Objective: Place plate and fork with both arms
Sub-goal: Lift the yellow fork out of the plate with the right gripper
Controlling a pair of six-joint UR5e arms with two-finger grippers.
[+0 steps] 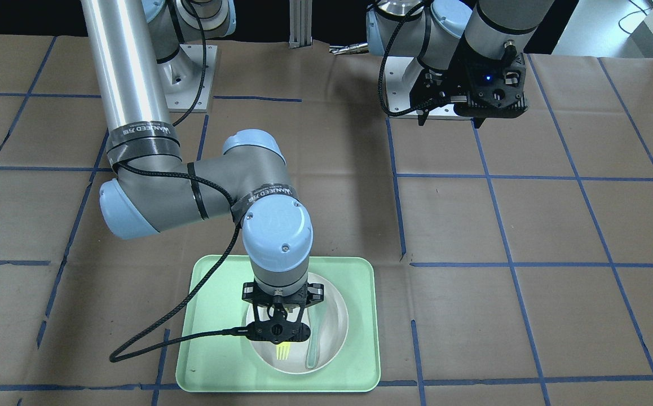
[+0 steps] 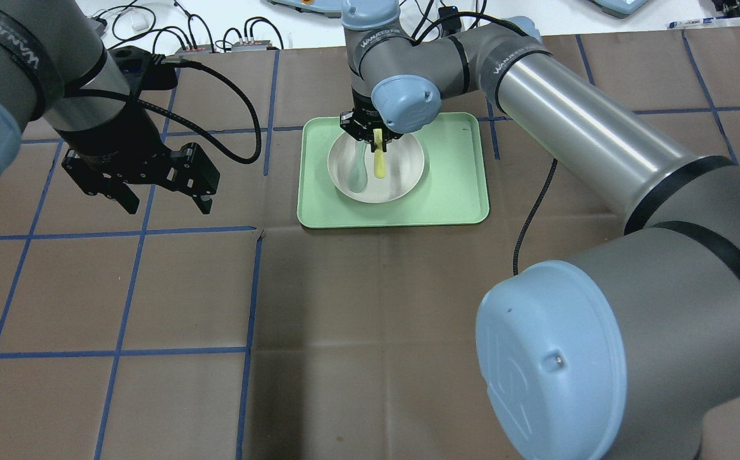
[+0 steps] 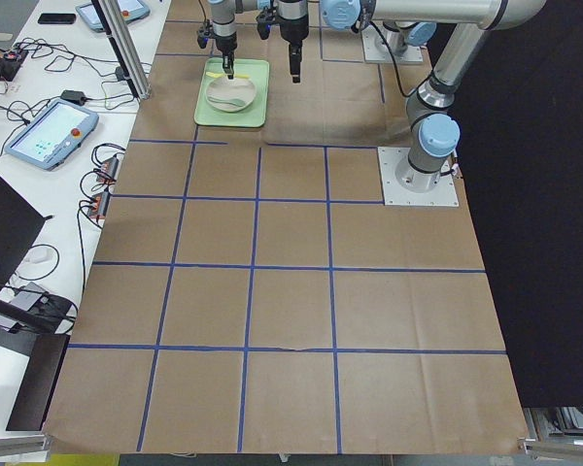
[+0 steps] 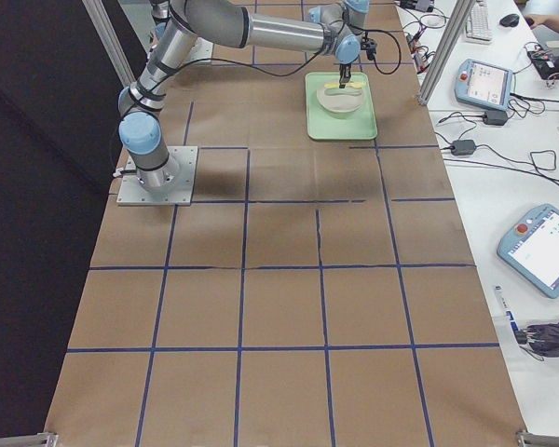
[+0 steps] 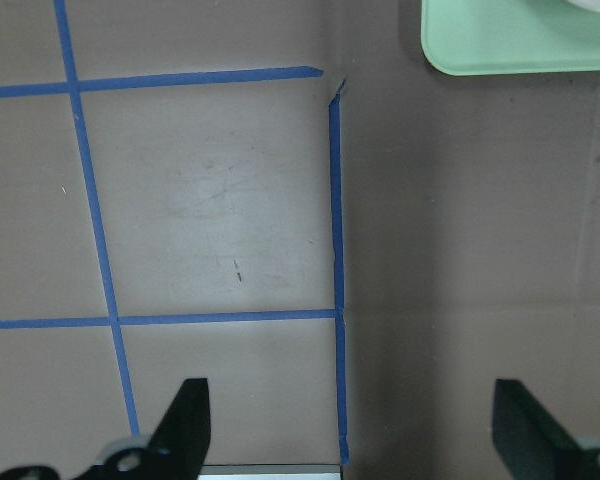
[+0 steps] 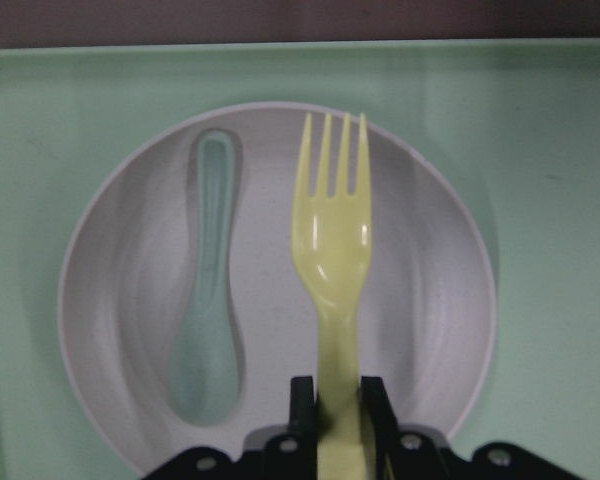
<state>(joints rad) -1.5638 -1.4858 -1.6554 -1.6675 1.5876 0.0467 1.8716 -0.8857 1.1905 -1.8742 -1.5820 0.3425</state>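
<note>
The off-white plate (image 2: 403, 180) sits in the mint-green tray (image 2: 453, 191). My right gripper (image 2: 376, 137) hangs over the plate and is shut on the handle of the pale-yellow fork (image 2: 379, 163). In the right wrist view the fingers (image 6: 375, 400) clamp the fork (image 6: 332, 250) with its tines pointing away over the plate (image 6: 430, 300). Whether the fork touches the plate I cannot tell. My left gripper (image 2: 169, 206) is open and empty over bare table left of the tray; the left wrist view shows its gripper (image 5: 350, 430) spread wide.
A grey-green spoon (image 2: 357, 176) lies in the plate beside the fork; it also shows in the right wrist view (image 6: 205, 310). Brown paper with blue tape lines (image 2: 248, 287) covers the table. The right arm's cable (image 1: 163, 341) trails across the tray (image 1: 214, 338).
</note>
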